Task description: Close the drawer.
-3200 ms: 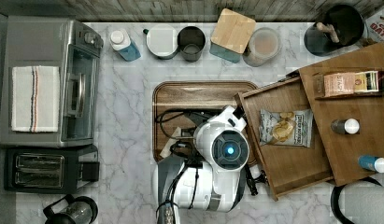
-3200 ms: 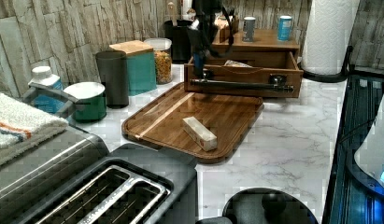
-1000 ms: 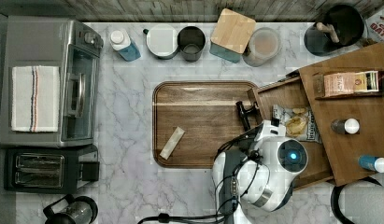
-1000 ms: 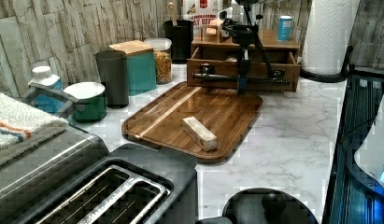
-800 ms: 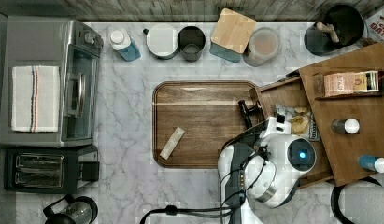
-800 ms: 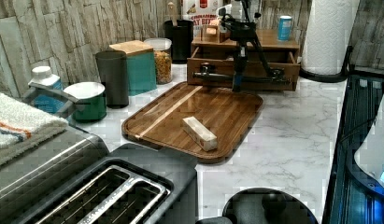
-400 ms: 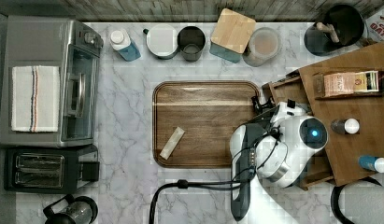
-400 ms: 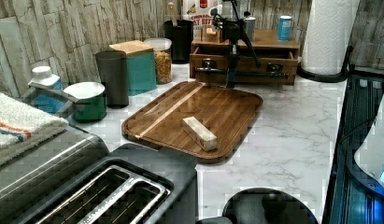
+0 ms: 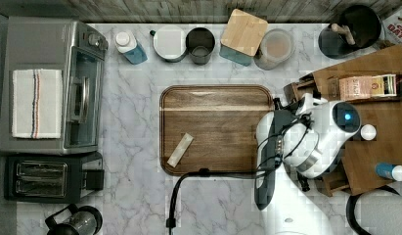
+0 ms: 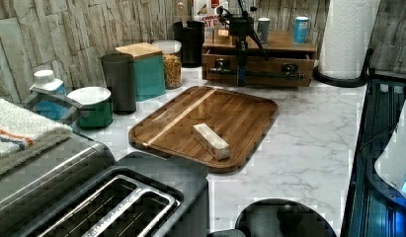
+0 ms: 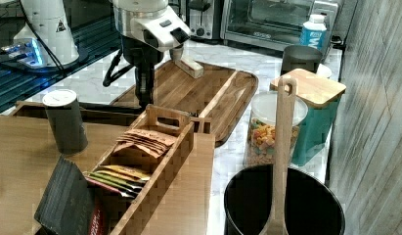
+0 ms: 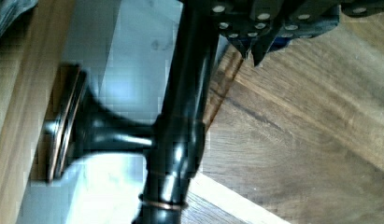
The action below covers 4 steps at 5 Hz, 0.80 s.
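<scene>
Partly open drawer (image 10: 260, 65), left view.

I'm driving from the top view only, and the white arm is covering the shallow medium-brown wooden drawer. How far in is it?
Observer: In the left view the drawer is still partly out, its front standing clear of the cabinet's.
Operator: And where's the gripper?
Observer: The gripper hangs straight down against the long dark bar handle on the drawer front, near the left view's left post.
Operator: Is the bar wrapped?
Observer: The wrist view shows the bar bare, beside the gripper.
</scene>
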Each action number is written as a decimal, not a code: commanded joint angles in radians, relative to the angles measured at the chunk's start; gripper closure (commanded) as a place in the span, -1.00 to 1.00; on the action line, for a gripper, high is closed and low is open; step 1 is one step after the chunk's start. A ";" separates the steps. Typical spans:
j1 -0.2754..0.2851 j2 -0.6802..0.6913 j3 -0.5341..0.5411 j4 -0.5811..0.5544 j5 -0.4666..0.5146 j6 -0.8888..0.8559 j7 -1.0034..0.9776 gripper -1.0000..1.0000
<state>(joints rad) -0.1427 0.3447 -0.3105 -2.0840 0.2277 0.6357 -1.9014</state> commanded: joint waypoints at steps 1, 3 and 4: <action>-0.195 0.137 -0.115 0.474 -0.001 0.041 -0.299 1.00; -0.040 -0.046 -0.229 0.126 -0.148 0.248 0.059 1.00; -0.038 -0.045 -0.231 0.126 -0.147 0.248 0.058 1.00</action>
<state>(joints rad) -0.1030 0.3855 -0.3909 -2.0527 0.1229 0.8257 -1.8857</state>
